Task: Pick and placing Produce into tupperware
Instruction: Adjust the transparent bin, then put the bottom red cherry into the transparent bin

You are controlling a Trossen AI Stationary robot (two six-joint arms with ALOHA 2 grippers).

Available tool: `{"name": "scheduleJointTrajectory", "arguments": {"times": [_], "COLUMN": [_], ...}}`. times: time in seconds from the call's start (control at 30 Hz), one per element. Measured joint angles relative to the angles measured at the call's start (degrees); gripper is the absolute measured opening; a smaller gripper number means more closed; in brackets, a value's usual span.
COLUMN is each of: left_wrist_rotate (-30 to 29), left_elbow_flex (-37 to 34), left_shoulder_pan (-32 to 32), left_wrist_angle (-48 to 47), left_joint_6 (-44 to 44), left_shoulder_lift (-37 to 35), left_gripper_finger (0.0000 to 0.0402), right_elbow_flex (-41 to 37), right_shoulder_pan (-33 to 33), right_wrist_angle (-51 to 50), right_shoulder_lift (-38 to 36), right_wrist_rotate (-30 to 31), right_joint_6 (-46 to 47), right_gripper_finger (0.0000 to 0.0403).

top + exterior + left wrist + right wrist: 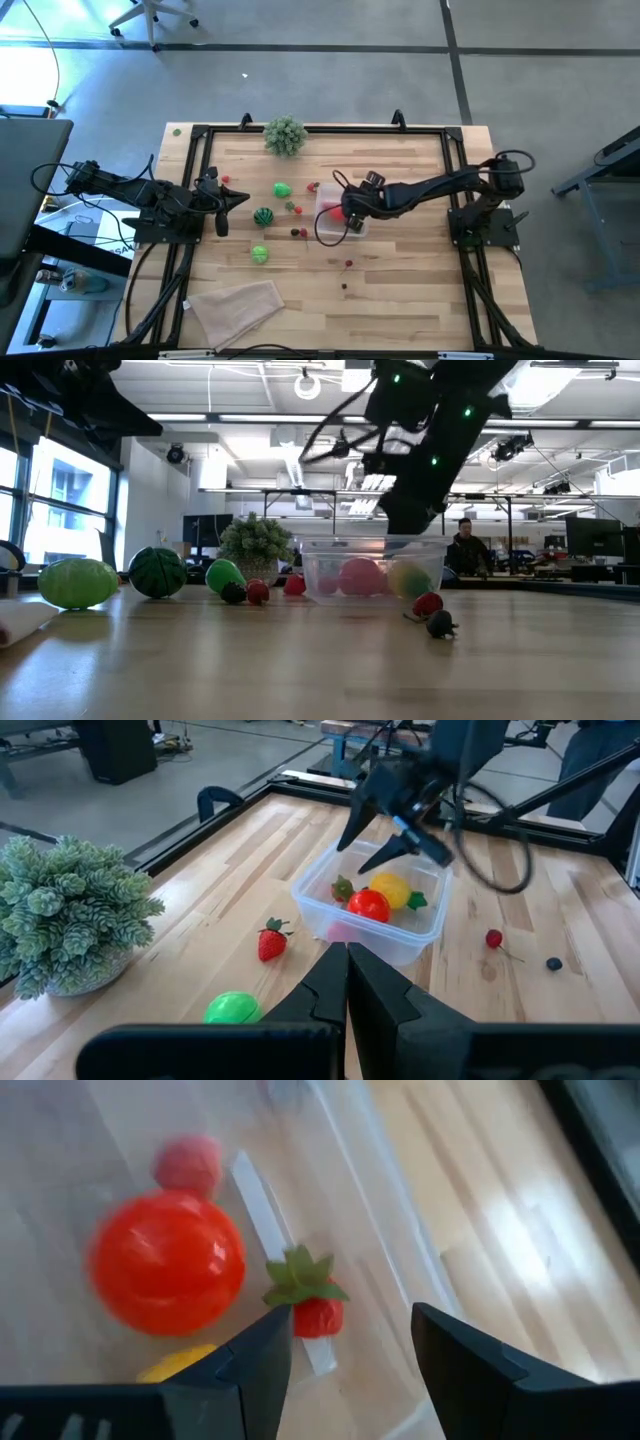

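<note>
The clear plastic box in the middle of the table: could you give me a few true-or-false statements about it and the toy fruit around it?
1. The clear plastic rectangular container is empty. False: it holds a round red tomato, a yellow piece and a small strawberry.
2. The right end effector hangs open over the container. True.
3. The left end effector is shut and holds nothing. True.
4. The bushy grey-green plant lies inside the container. False: it stands at the table's far edge.
5. A striped dark green ball lies on the table outside the container. True.
</note>
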Motion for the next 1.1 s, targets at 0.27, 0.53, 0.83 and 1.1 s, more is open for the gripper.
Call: {"name": "scheduleJointTrajectory", "arguments": {"times": [0.27, 0.53, 0.83, 1.1], "left_wrist_rotate": [-0.02, 0.00, 0.00, 0.00], "left_elbow_flex": [0.00, 0.00, 0.01, 0.00], "left_shoulder_pan": [0.01, -0.01, -0.01, -0.01], "left_wrist_angle": [0.02, 0.01, 0.02, 0.02], "left_joint_6": [-0.01, -0.01, -0.01, 0.01], "left_shoulder_lift": [-0.01, -0.01, 0.00, 0.01], "left_gripper_finger": [0.0001, 0.0001, 0.0001, 0.0001], "right_elbow_flex": [0.00, 0.03, 0.02, 0.00], "right_shoulder_pan": [7.09, 19.31, 36.44, 43.91], "right_wrist_angle": [-2.13, -12.18, -25.63, -17.41], "right_shoulder_lift": [-9.55, -21.56, -11.07, 2.51], "right_wrist_rotate": [7.15, 15.82, 25.51, 26.83], "right_joint_6": [2.58, 16.21, 48.22, 53.93], "right_gripper_finger": [0.0197, 0.0197, 0.0197, 0.0197]}}
